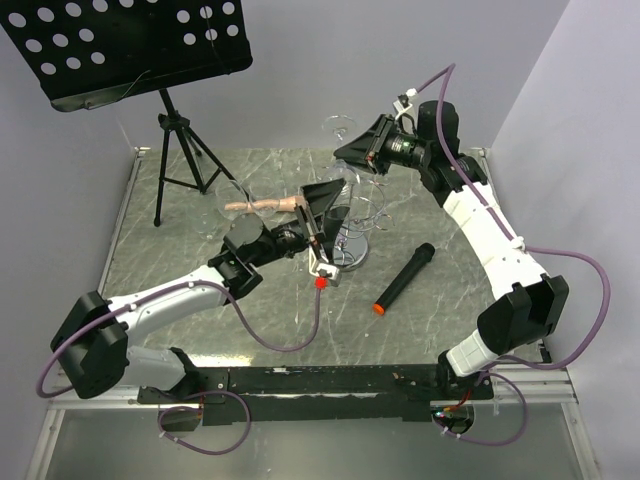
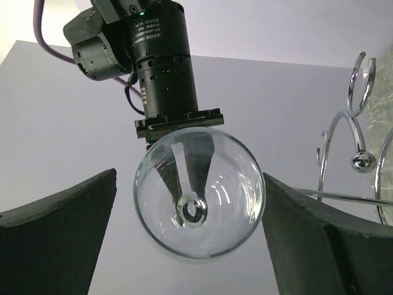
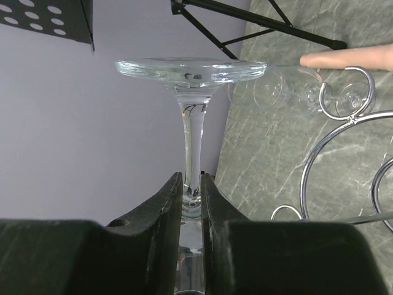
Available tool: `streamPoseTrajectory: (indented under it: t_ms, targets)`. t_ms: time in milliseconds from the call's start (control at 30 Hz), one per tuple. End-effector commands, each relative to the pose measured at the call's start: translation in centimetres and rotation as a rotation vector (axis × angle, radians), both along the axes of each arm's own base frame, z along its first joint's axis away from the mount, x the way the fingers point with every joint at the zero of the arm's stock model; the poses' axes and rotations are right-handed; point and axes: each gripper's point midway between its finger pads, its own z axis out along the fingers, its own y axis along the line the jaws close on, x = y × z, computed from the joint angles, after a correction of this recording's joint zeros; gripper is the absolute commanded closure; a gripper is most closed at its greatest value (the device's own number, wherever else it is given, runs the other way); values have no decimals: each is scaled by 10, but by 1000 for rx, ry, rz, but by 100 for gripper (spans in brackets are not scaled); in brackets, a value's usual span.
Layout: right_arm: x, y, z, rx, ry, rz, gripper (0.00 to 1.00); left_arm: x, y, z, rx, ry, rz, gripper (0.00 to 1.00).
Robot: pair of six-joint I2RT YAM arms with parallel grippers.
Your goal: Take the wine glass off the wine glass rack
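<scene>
My right gripper (image 1: 352, 150) is shut on the stem of the clear wine glass (image 1: 340, 128) and holds it in the air above the chrome wine glass rack (image 1: 350, 250). In the right wrist view the fingers (image 3: 172, 203) pinch the stem, with the glass's foot (image 3: 190, 67) beyond them. My left gripper (image 1: 328, 215) is open just below the glass, beside the rack. In the left wrist view its fingers (image 2: 61, 233) stand wide on either side of the bowl (image 2: 199, 193) without touching it. The rack's curved arms (image 2: 359, 123) show at the right.
A black microphone (image 1: 403, 278) with an orange end lies right of the rack. A black tripod music stand (image 1: 130, 40) stands at the back left. Another clear glass (image 1: 225, 205) and a flesh-coloured stick (image 1: 265, 205) lie on the marble table (image 1: 450, 220).
</scene>
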Motion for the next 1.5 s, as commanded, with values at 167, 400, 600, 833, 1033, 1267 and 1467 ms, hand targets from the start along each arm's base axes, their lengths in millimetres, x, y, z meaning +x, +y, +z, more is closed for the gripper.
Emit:
streamPoseTrajectory:
  t_ms: [167,400,600,833,1033,1267,1467]
  targets:
    - [-8,4,40,23,-132,15,100,-8,-6,34,-44,-106,-33,6]
    - [-4,6,35,7,-135,16,100,-7,-5,35,-39,-102,-32,19]
    - [-3,7,37,-1,-154,11,100,-10,-2,39,-76,-108,-35,44]
    - [-3,4,43,-10,-210,7,53,-9,12,72,-167,-148,12,55]
    - [0,-7,49,-3,-246,-13,17,-13,37,106,-214,-177,67,83]
    - [9,-26,51,-17,-271,-57,13,-21,62,108,-205,-113,120,99]
    - [19,-58,47,-50,-278,-136,12,-16,104,97,-290,192,216,99]
